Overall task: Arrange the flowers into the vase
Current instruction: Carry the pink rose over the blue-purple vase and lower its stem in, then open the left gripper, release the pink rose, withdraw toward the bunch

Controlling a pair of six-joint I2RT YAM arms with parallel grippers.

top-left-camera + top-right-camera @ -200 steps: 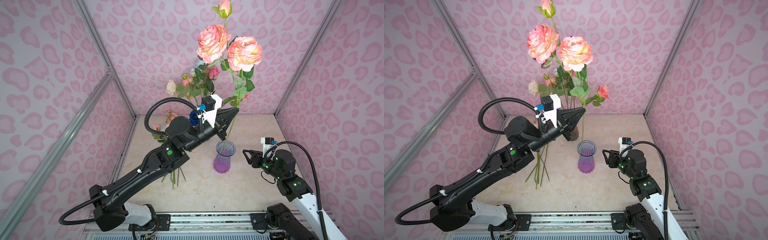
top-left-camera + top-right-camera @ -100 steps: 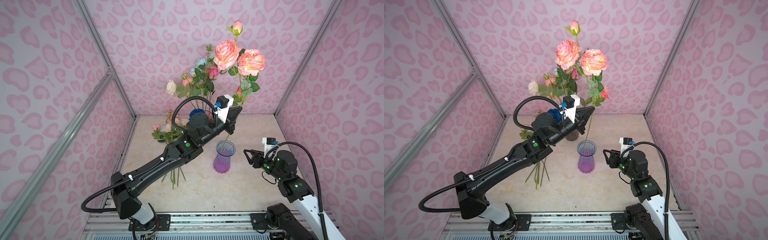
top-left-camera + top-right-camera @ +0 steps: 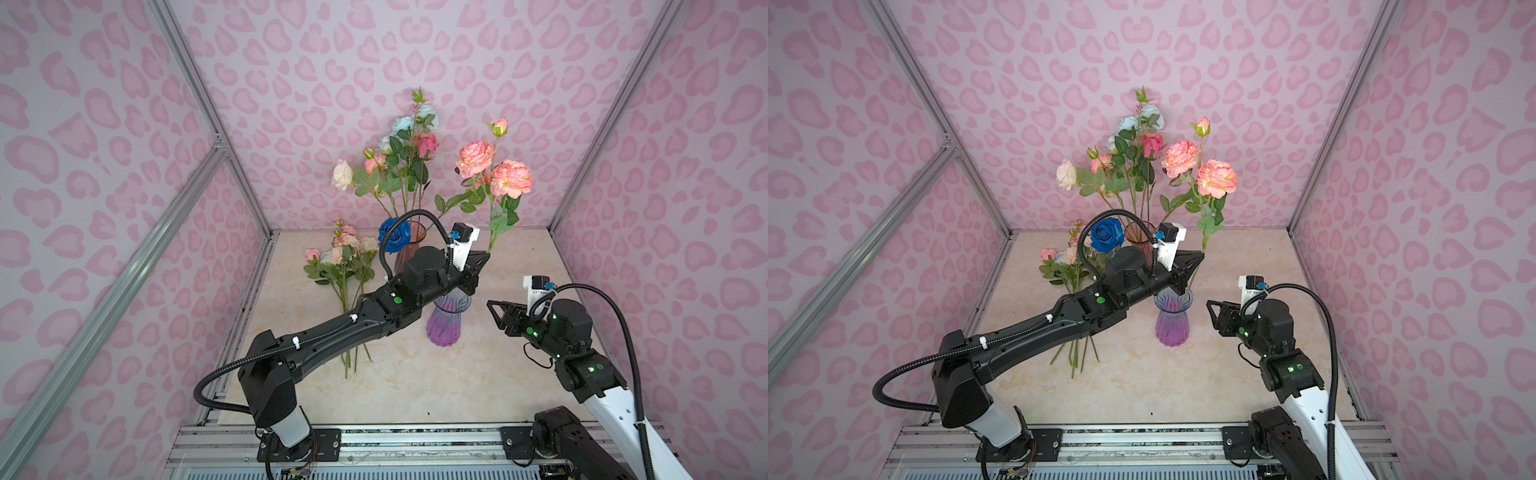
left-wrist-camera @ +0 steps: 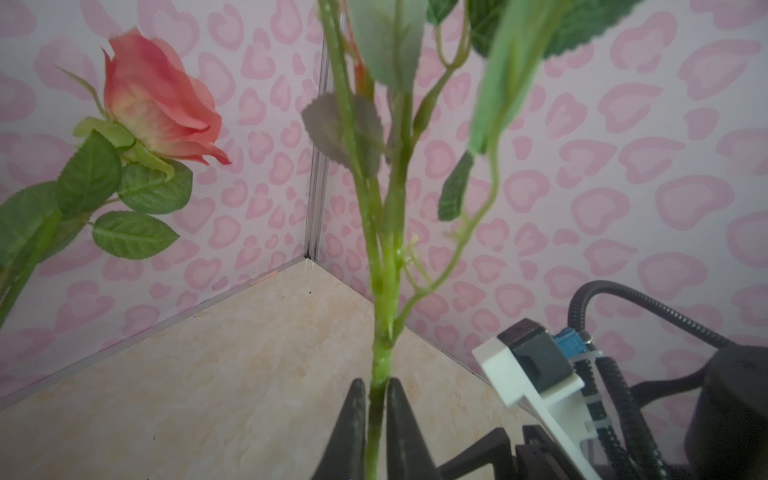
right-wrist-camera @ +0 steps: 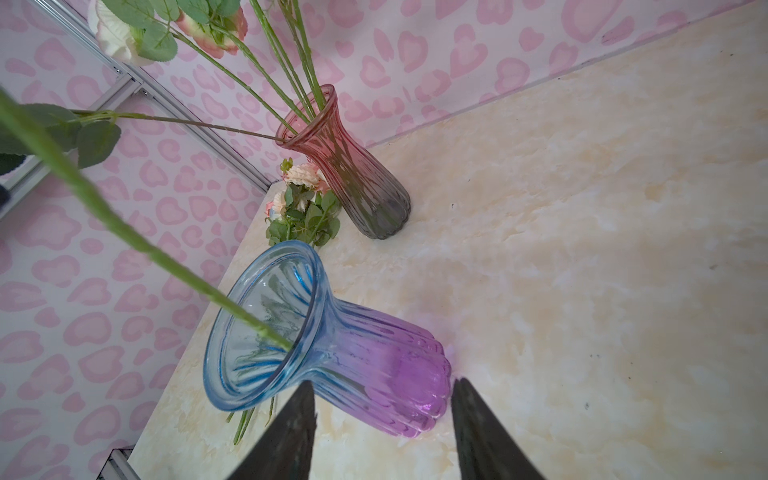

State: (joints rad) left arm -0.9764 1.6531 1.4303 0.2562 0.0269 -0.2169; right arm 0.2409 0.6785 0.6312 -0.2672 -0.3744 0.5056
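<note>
My left gripper (image 4: 376, 384) has its jaws pressed together on the long green stem (image 4: 382, 291) of the peach rose spray (image 3: 511, 178). The spray rises above the fluted glass vase (image 3: 444, 328), which is blue at the mouth and purple at the base. In the right wrist view the stem runs in through the vase's mouth, its cut end already below the rim. That gripper's jaws stand apart with nothing between them, to the right of the vase at about the height of its mouth.

I judge the step in hand to be dropping this stem in. To do it well, I want the tip further down in the vase before I let go. I lower slowly, so the leaves don't snag the glass. The spray looks top-heavy, so the vase may tip; closing the right gripper round its waist first would steady it.

Behind the vase, a smoky pink glass vase (image 5: 357, 166) holds several flowers. Loose pink carnations (image 3: 345, 266) lie on the side away from the right gripper.
</note>
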